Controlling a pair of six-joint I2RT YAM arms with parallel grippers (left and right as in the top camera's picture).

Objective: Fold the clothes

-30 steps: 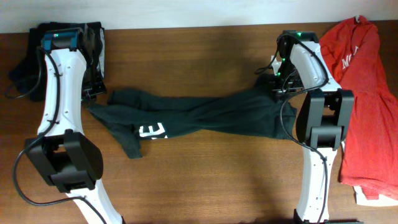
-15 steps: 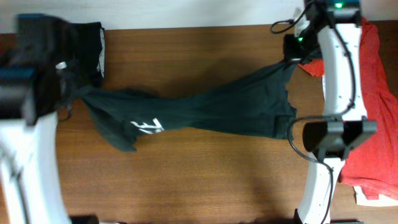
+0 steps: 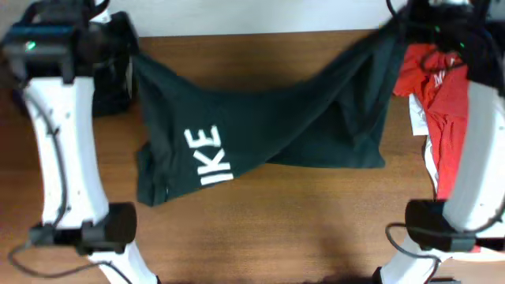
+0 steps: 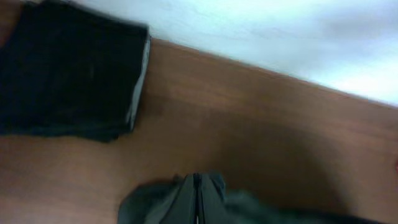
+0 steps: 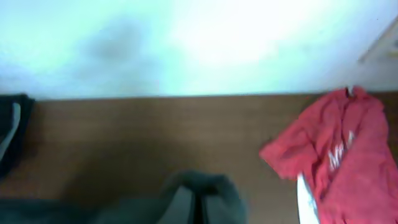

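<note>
The arms rose since the earlier frame, stretching the dark charcoal cloth T-shirt with white letters [image 3: 268, 126] across the upper middle. Left gripper [image 4: 198, 200] and right gripper [image 5: 195, 208] clamp its edges, probably to flatten it.

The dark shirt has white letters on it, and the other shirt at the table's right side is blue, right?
Not quite. The overhead view shows a red shirt at the right side, not a blue one. The dark shirt does carry white letters.
</note>
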